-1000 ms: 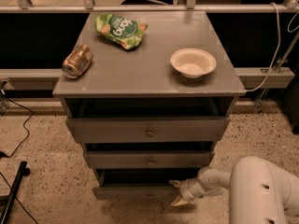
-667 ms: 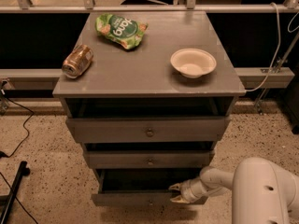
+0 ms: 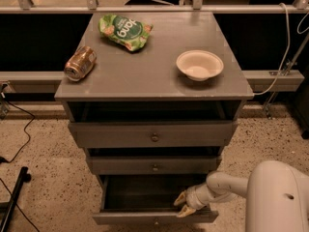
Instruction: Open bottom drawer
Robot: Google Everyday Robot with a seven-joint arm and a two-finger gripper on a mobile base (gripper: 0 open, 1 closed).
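The bottom drawer (image 3: 154,217) is the lowest grey drawer of the cabinet (image 3: 154,88) and stands pulled out toward me, its dark inside showing. Its tiny round knob (image 3: 156,223) is at the bottom edge of the view. My gripper (image 3: 182,205) reaches in from the lower right on a white arm (image 3: 227,185). Its yellowish fingers sit at the top edge of the drawer's front, right of centre. The middle drawer (image 3: 154,166) and the top drawer (image 3: 153,135) above it are each out a little.
On the cabinet top lie a green snack bag (image 3: 124,31), a tipped can (image 3: 79,63) and a white bowl (image 3: 199,65). My white base (image 3: 277,199) fills the lower right. A black stand (image 3: 12,199) and cables are on the speckled floor at left.
The bottom drawer has slid further out toward me, with my gripper moving along at its front edge. The things on the cabinet top have not moved.
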